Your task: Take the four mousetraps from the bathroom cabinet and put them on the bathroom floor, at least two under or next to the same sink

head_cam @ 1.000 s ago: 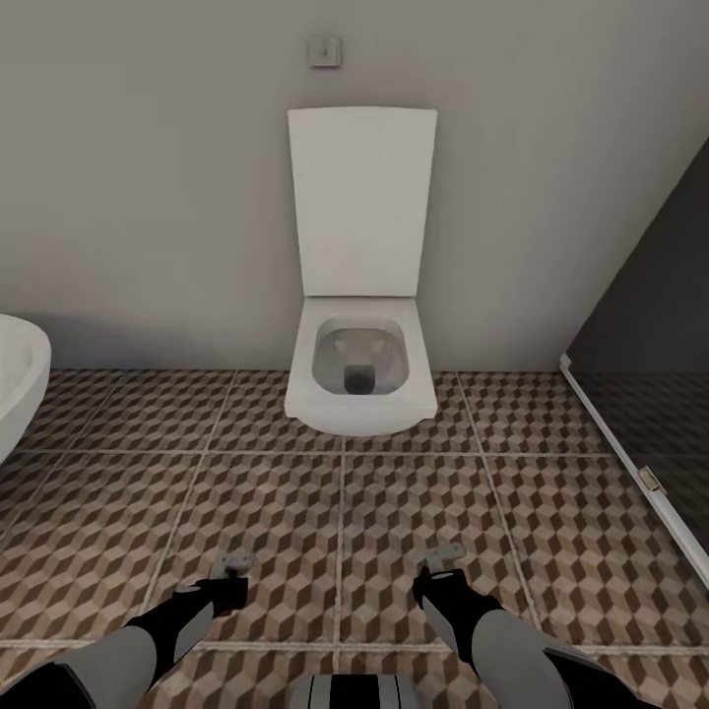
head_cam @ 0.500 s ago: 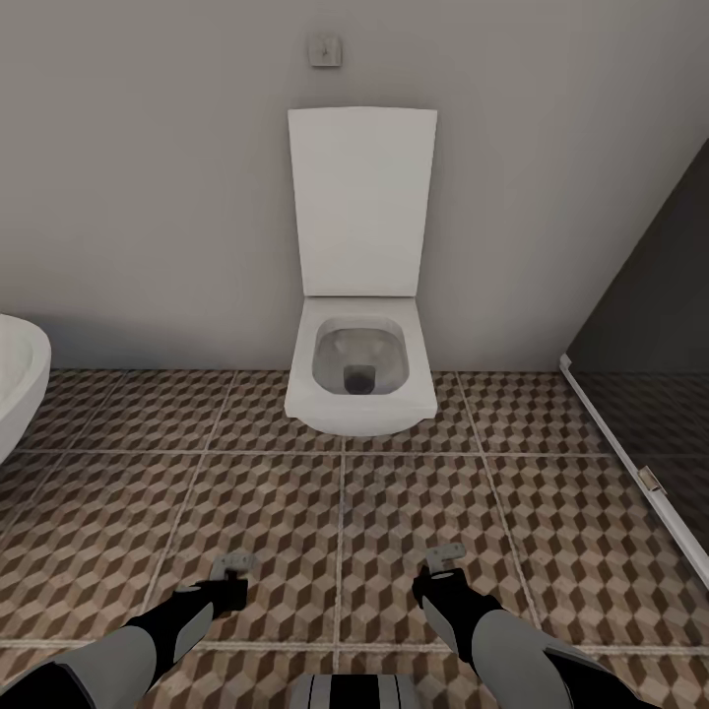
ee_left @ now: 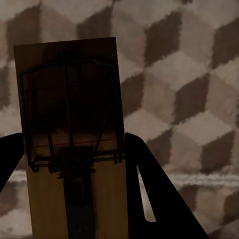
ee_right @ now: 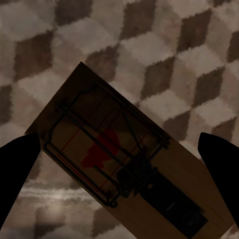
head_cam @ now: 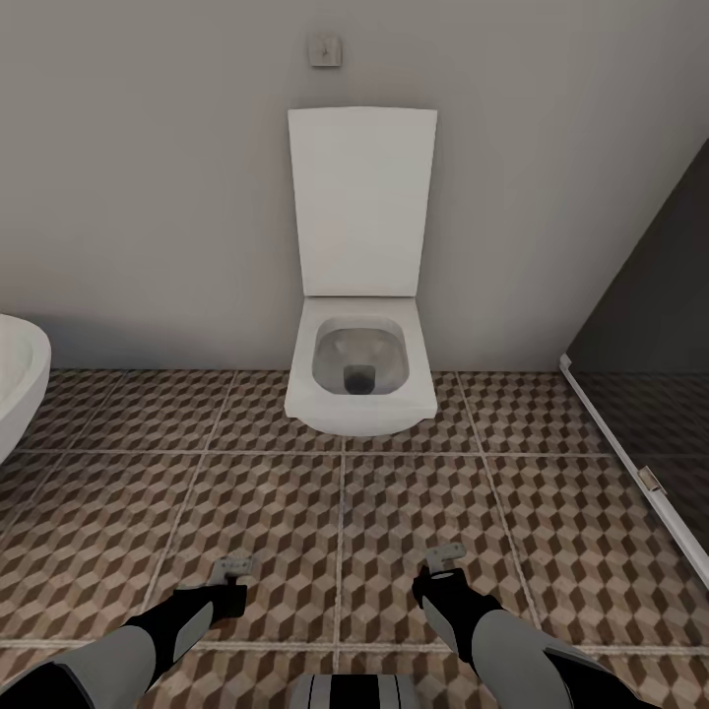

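Facing a white toilet (head_cam: 360,366) on the far wall, lid (head_cam: 361,202) tipped upright. Looking into the bowl: grey inside, with a dark drain opening at the bottom. Small square plate (head_cam: 324,49) high on the wall above it.

Down low, left gripper (head_cam: 233,579) and right gripper (head_cam: 445,563) hanging over the bathroom floor (head_cam: 295,502), well apart, each with a small grey piece at its tip, too small to make out.

Over to the left wrist view: left mousetrap (ee_left: 69,124) pinched between the black fingers (ee_left: 149,189), board edge flush against one finger, wire spring facing the camera, cube tiles behind. Bottom of the board cut off by the frame edge.

Right wrist view now: right mousetrap (ee_right: 119,164) lying diagonally between widely spread fingers (ee_right: 15,169), red spot showing under the wire. Hard to say whether those fingers touch the board, so gripping or loose cannot be told.

At the left edge, a rounded white rim (head_cam: 20,384), mostly cut off. At the right, a dark panel (head_cam: 650,325), running out of frame.
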Tool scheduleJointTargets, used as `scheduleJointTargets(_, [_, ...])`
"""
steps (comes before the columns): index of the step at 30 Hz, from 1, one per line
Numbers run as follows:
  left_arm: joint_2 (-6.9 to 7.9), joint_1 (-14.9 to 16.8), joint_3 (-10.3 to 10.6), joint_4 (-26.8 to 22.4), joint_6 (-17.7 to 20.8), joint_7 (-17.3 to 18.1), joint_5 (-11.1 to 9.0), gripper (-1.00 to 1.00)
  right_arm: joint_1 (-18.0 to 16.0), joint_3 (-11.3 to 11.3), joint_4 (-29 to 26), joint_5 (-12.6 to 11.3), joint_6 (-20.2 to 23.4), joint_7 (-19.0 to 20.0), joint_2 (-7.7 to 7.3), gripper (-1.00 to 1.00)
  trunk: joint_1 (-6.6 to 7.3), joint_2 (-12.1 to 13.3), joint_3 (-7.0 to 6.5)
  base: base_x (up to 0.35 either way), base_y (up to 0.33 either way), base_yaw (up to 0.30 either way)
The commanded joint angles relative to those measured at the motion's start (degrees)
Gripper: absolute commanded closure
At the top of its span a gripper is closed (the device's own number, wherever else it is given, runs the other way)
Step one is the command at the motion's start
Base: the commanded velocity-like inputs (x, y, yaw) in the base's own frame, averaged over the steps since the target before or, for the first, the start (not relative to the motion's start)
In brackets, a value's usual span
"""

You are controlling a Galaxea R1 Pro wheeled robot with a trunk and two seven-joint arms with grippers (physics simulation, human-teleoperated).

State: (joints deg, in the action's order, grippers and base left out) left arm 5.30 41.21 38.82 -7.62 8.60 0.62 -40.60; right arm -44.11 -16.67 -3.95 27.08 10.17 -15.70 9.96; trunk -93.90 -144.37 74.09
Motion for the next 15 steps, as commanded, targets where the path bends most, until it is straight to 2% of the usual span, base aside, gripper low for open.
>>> scheduleJointTargets(1, [0.06,0.0,0.2,-0.1,0.3,0.1,-0.1,1.00,0.0,-0.4,-0.1,0.6,0.4,-0.1,0.04,1.00,0.01,0.0,0.04,0.000,0.000,0.000])
scheduleJointTargets(11, [0.14,0.0,0.2,-0.1,0.3,0.1,-0.1,1.00,0.0,-0.3,-0.1,0.6,0.8,0.1,0.04,1.00,0.01,0.0,0.04,0.000,0.000,0.000])
scheduleJointTargets(15, [0.14,0.0,0.2,-0.1,0.3,0.1,-0.1,1.00,0.0,-0.3,0.1,0.6,3.5,0.5,0.04,1.00,0.01,0.0,0.04,0.000,0.000,0.000])
